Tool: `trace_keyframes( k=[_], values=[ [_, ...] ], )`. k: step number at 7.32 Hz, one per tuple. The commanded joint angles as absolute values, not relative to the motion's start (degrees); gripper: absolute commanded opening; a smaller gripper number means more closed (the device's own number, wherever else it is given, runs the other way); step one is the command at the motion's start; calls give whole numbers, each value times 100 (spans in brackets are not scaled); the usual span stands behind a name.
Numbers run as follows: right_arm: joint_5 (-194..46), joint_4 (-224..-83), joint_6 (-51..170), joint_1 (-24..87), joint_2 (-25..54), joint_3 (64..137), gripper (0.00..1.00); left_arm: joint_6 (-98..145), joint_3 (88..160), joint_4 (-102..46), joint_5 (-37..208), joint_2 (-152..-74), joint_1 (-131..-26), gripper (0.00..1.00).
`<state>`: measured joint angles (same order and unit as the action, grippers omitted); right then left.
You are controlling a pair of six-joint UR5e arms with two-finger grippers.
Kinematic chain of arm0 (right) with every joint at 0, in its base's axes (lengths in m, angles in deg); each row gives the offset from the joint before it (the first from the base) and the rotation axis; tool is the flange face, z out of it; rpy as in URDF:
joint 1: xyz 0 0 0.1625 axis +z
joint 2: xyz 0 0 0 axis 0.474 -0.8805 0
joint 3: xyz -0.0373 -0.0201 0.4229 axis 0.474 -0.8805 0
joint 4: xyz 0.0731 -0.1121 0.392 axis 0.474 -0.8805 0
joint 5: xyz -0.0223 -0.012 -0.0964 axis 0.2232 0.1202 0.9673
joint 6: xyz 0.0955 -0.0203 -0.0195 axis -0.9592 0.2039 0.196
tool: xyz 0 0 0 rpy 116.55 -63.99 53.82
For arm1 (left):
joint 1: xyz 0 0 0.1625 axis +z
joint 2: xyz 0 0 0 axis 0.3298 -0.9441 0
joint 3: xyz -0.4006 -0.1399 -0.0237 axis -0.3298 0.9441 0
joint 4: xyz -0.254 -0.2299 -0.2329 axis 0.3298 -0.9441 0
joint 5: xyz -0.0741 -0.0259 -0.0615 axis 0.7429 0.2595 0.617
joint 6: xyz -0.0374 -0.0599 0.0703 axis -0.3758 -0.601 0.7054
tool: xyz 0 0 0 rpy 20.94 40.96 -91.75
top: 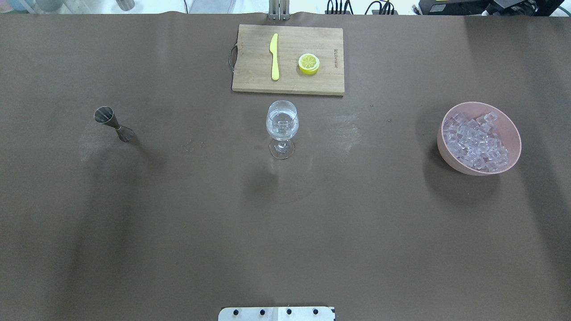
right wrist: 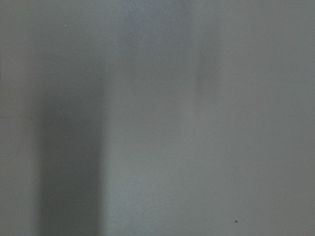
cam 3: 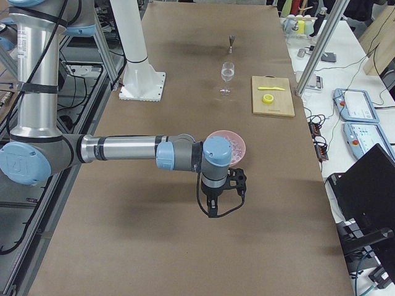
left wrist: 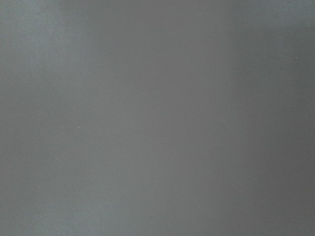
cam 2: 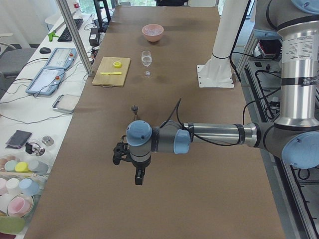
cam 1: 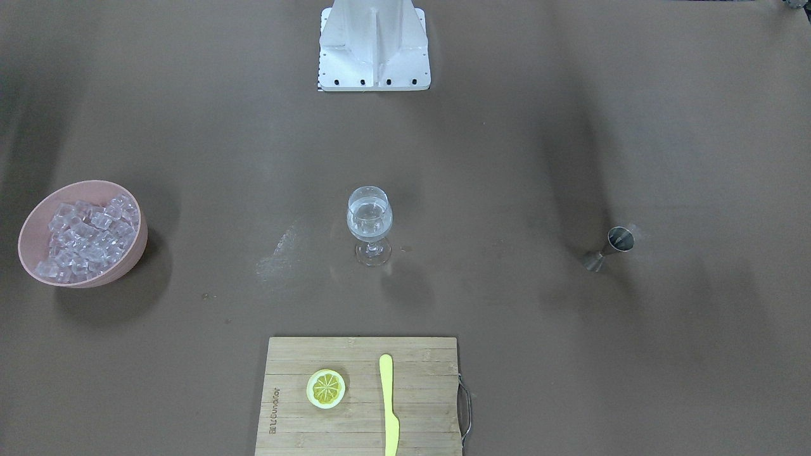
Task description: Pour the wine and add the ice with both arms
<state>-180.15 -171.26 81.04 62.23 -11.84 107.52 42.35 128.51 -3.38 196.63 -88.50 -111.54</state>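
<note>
A wine glass (cam 1: 369, 221) holding clear liquid stands at the table's middle; it also shows in the overhead view (top: 282, 125). A pink bowl (cam 1: 136, 253) full of ice (cam 1: 85, 237) sits on the robot's right (top: 446, 154). A steel jigger (top: 113, 124) stands on the robot's left. My left gripper (cam 2: 130, 164) shows only in the exterior left view, well above bare table, nearer the camera than the jigger. My right gripper (cam 3: 216, 203) shows only in the exterior right view, just in front of the bowl. I cannot tell whether either is open or shut. Both wrist views show only blurred table.
A wooden cutting board (top: 254, 58) lies at the far edge with a lemon half (top: 308, 63) and a yellow knife (top: 274, 57) on it. The white stand (cam 1: 374, 47) rises at the robot's side of the table.
</note>
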Motion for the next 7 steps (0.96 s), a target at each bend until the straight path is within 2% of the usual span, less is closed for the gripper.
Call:
trace_keyframes(
  k=[1,7],
  values=[
    [-18019,-17126,8104,6223,-1179,10791,100,4226,12823,-308,19683,-8793,-11154,99],
    [-18037,-17126,8096,6223,-1196,11010,100,4200,12788,-308,19683,-8792,-11154,99]
  ],
)
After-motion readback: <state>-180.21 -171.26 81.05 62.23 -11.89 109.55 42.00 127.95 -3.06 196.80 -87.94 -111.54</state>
